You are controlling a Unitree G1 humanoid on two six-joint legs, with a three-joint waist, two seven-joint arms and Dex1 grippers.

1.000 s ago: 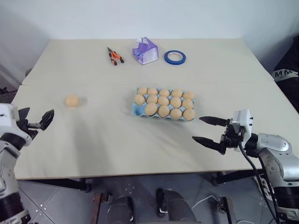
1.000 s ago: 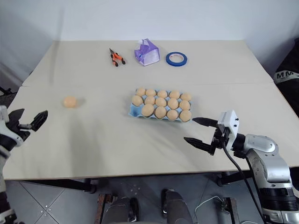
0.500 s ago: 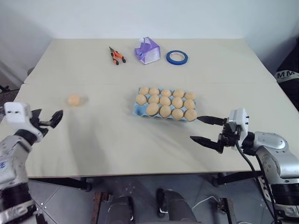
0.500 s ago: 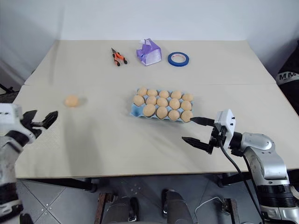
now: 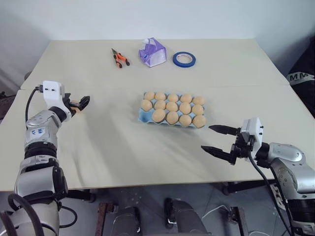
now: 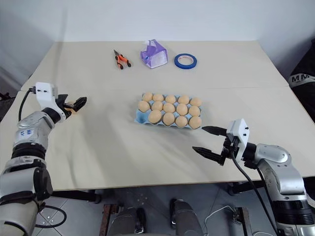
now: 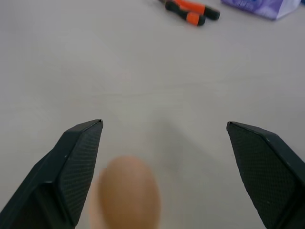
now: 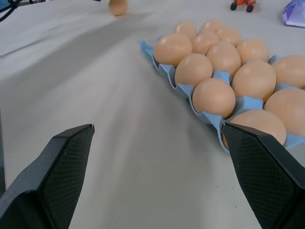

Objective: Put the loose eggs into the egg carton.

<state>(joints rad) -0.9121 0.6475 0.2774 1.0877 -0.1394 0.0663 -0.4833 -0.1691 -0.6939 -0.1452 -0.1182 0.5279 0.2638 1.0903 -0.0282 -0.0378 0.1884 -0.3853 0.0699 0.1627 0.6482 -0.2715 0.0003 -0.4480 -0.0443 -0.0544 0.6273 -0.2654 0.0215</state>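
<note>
One loose egg (image 7: 127, 191), pale orange-tan, lies on the table at the left. My left gripper (image 5: 81, 104) is open and has it between its fingers, closer to one finger (image 7: 78, 167) than the other, with no grip on it. The light blue egg carton (image 5: 143, 117) sits mid-table with several eggs in its cups; its near-left corner cup is empty. My right gripper (image 5: 206, 137) hovers open and empty just off the carton's near right corner. In the right wrist view the carton (image 8: 164, 69) is close and the loose egg (image 8: 117, 6) is far off.
At the back of the table lie orange-handled pliers (image 5: 119, 58), a purple-white box (image 5: 152, 53) and a blue tape roll (image 5: 184, 59). A seam runs across the table behind the carton. The near table edge lies just below my right gripper.
My left arm has swung forward and inward over the table, bringing its open fingers around the loose egg. The right gripper has stayed put.
</note>
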